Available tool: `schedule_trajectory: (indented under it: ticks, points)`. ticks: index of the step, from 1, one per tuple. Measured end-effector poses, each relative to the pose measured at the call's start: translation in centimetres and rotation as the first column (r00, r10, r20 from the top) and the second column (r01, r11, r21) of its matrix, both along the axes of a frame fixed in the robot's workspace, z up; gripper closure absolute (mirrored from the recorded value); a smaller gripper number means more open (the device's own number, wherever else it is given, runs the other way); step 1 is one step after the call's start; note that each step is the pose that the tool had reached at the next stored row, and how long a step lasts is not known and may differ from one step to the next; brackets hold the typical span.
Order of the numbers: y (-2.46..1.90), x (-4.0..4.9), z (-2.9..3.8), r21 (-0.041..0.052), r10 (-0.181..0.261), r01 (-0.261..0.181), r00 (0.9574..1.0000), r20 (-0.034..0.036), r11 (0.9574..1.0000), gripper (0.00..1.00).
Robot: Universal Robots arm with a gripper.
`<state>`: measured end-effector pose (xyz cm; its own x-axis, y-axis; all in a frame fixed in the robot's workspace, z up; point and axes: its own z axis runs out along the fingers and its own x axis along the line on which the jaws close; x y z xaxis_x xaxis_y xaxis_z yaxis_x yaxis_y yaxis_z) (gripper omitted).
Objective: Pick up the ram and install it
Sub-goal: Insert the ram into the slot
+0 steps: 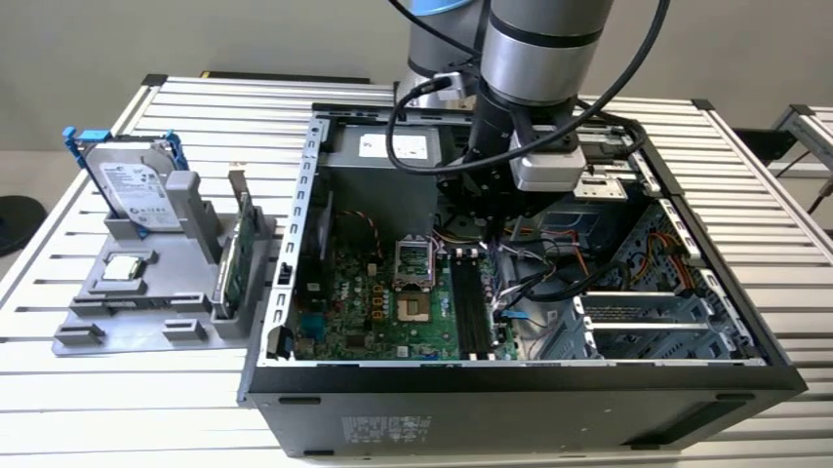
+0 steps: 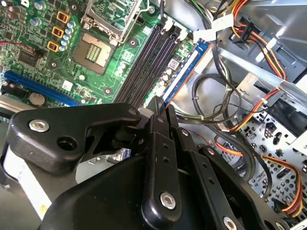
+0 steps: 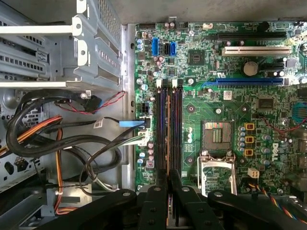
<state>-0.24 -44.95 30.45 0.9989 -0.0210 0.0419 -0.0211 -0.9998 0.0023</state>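
I see gripper point(image 3: 168, 179) low centre of first wrist view, fingers point(image 3: 175, 181) pinching memory stick point(image 3: 168, 143) edge-on. Stick's long axis runs straight ahead from fingertips, parallel with memory slots point(image 3: 175, 127) on motherboard point(image 3: 225, 57), directly over them, mid-frame. Seating unclear.

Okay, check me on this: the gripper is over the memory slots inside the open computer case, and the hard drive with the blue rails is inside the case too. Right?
Not quite. The gripper is over the memory slots inside the case, but the hard drive is outside it. The exterior view shows it standing in the grey holder on that view's left.
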Motion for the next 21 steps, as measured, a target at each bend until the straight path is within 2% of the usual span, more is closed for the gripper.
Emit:
schedule_trajectory:
  ticks: [3,13,14,18,21]
  points:
    - [0.00,0.00,-0.09,0.0006,0.000,0.000,1.0000,0.0003,1.0000,1.00]
    - [0.00,0.28,-1.84,-0.0003,0.000,0.000,1.0000,-0.0011,1.0000,1.00]
    - [0.00,0.37,-1.94,-0.0008,0.001,-0.001,1.0000,-0.0031,1.0000,1.00]
    - [-0.02,0.81,-2.25,-0.0033,0.007,-0.007,0.9998,-0.0196,1.0000,1.00]
    - [-0.03,1.07,-2.39,-0.0111,0.008,-0.009,0.9996,-0.0277,0.9999,1.00]
